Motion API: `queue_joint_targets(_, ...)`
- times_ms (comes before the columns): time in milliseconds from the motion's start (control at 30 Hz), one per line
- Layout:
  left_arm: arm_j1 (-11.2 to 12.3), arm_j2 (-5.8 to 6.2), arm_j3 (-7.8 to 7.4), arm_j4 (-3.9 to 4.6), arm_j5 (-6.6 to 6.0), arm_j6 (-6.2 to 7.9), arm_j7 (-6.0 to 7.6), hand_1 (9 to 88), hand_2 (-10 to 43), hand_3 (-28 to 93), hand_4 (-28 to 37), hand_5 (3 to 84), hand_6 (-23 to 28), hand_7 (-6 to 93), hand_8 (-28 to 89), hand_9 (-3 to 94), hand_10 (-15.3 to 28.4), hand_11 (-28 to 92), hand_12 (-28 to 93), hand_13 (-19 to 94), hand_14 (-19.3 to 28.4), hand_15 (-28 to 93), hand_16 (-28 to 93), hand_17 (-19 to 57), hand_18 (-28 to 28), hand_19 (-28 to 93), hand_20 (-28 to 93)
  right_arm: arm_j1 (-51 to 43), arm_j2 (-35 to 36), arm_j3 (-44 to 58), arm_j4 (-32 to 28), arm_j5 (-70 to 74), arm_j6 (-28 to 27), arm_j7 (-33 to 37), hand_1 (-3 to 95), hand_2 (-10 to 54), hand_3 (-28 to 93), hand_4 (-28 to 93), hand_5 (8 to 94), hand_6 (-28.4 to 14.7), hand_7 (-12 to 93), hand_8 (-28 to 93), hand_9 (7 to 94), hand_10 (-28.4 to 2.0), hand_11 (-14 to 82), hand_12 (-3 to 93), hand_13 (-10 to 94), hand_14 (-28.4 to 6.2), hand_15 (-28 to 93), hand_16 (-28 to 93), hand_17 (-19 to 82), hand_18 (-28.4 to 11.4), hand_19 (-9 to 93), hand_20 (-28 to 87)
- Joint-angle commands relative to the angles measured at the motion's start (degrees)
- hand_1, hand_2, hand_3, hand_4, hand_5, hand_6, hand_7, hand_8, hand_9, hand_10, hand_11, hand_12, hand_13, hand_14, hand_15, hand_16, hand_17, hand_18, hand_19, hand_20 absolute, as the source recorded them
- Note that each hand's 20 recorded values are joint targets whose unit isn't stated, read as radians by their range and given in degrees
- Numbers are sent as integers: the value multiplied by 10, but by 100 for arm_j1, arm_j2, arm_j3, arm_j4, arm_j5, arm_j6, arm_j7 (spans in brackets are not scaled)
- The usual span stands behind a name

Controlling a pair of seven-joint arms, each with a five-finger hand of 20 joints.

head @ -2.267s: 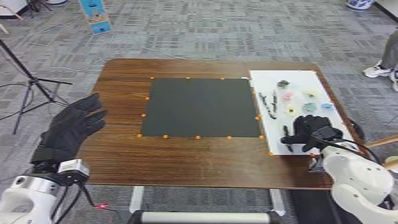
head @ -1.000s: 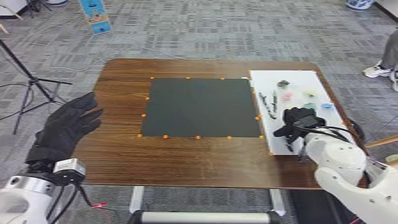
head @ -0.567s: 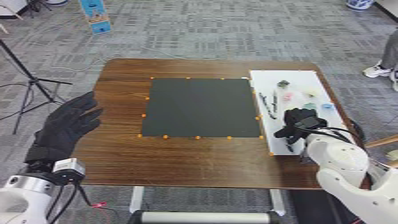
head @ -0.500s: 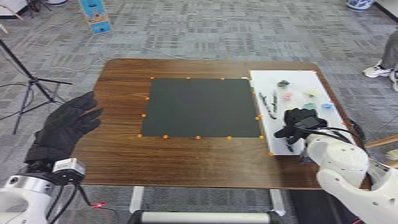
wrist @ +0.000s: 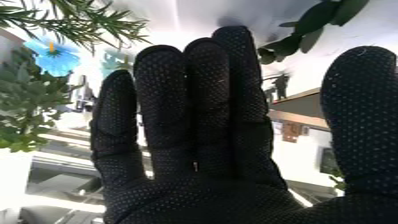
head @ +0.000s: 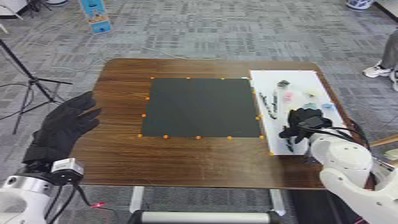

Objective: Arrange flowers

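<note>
Blue flower [head: 328, 106] lies apart — near the right robot hand [head: 307, 119].

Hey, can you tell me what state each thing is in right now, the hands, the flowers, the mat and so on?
Left hand: open, empty
Right hand: open, fingers partly curled
Black mat: lying flat
White board: flat, flowers on it
Pink flower: lying on the board
Blue flower: petals spread
Tripod: standing, legs spread

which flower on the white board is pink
The flower just below the dark clump in the head view; it alone is pink, unlike the blue one.
</note>
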Motion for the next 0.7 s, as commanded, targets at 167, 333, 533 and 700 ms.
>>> queue_joint_targets(167,67,-61,-11,-53,-39,41,21,286,-71,710,-263,261,22,237,-123,232,101,243,139,219,122,257,7,-113,198,409,80,-193,-42,-874,566,191,-390,-214,250,-95,758,-283,650,1,456,-146,667,-108,524,356,611,-115,690,277,276,-210,790,377)
queue_joint_targets(333,35,-52,8,-35,-40,47,26,286,-71,709,-263,261,22,237,-122,233,101,243,138,219,122,257,7,-113,198,409,80,-45,-119,-1107,715,179,-462,-268,288,-95,770,-282,675,10,483,-147,684,-109,551,367,636,-109,725,292,296,-209,814,387)
queue_joint_targets(533,89,-71,-9,-57,-37,52,21,285,-70,709,-264,261,23,235,-122,233,101,243,138,219,122,258,7,-113,198,409,80,-95,-119,-1089,649,176,-464,-367,396,-95,713,-282,695,19,517,109,728,-95,593,387,677,-94,772,312,333,-204,849,420)
queue_joint_targets(700,43,-33,-4,-34,-46,23,-3,284,-70,710,-264,261,22,236,-122,233,101,242,138,219,122,257,7,-114,198,409,80,-146,-89,-1120,570,248,-393,-488,443,-95,748,-280,715,29,557,141,766,-94,620,432,694,-99,797,355,343,-205,854,438)
